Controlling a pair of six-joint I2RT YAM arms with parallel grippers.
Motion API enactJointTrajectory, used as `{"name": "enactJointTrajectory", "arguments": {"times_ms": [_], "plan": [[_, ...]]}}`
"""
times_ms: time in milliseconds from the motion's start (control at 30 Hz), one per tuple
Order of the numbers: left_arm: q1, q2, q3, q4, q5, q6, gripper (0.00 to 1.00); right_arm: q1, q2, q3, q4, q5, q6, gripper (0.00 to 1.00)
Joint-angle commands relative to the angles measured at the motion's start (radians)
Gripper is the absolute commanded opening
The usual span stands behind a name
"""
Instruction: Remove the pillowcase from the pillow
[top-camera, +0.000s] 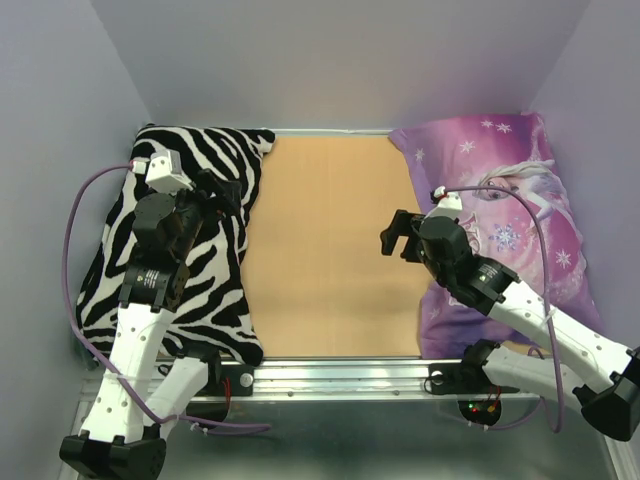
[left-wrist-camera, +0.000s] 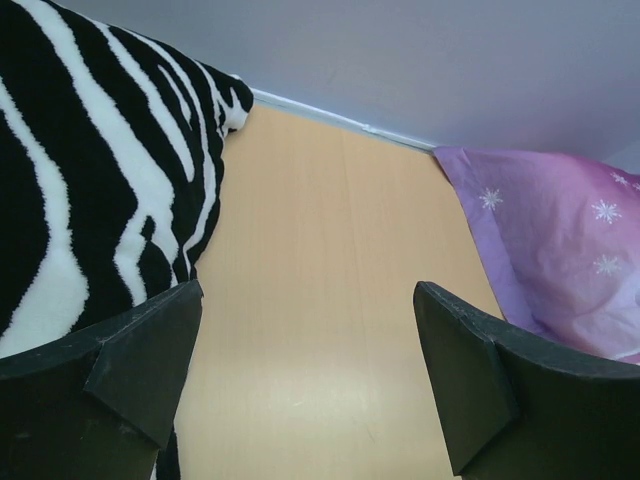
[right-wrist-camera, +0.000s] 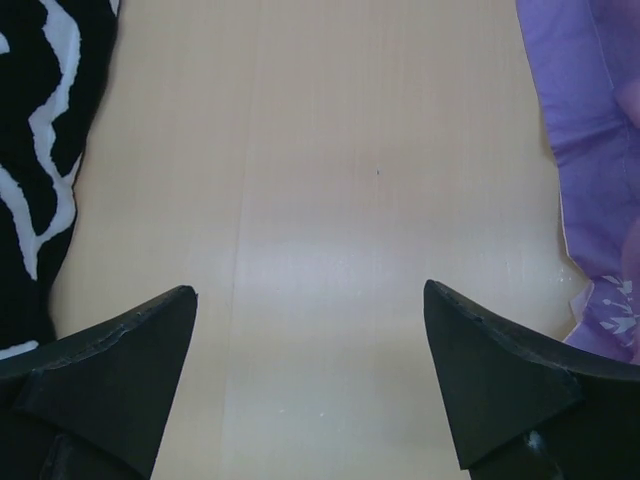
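The purple-pink snowflake-printed fabric pillowcase (top-camera: 470, 150) lay stuffed at right; only the top view showed its princess. The left claw (left-wrist-camera: 307, 290) and right claw (right-wrist-camera: 310, 290) gaped empty.

The purple-pink snowflake-printed fabric pillowcase (top-camera: 505, 185), right of the right gripper (top-camera: 398, 236), wholly hides its pillow and runs under the right arm (top-camera: 540, 312).

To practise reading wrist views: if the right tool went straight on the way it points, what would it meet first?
Likely the bare wooden table ahead of the right tool, between zebra pillow and pillowcase.
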Motion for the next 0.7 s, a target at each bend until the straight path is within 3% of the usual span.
{"name": "enactJointTrajectory", "arguments": {"times_ms": [0,267,433,667], "plan": [[0.002,-0.015,-0.005,0.053,0.034,0.028,0.99,0.001,-0.029,0.019,0.016,0.048,-0.019,1.0],[0.002,-0.004,0.03,-0.006,0.04,0.057,0.99,0.001,-0.002,0.039,0.005,0.086,-0.033,1.0],[0.002,-0.04,-0.002,0.002,0.104,0.037,0.99,-0.008,0.087,0.071,-0.074,0.279,-0.008,1.0],[0.001,-0.072,-0.091,0.023,0.184,0.007,0.99,-0.193,0.199,0.065,-0.195,0.252,0.169,1.0]]}}
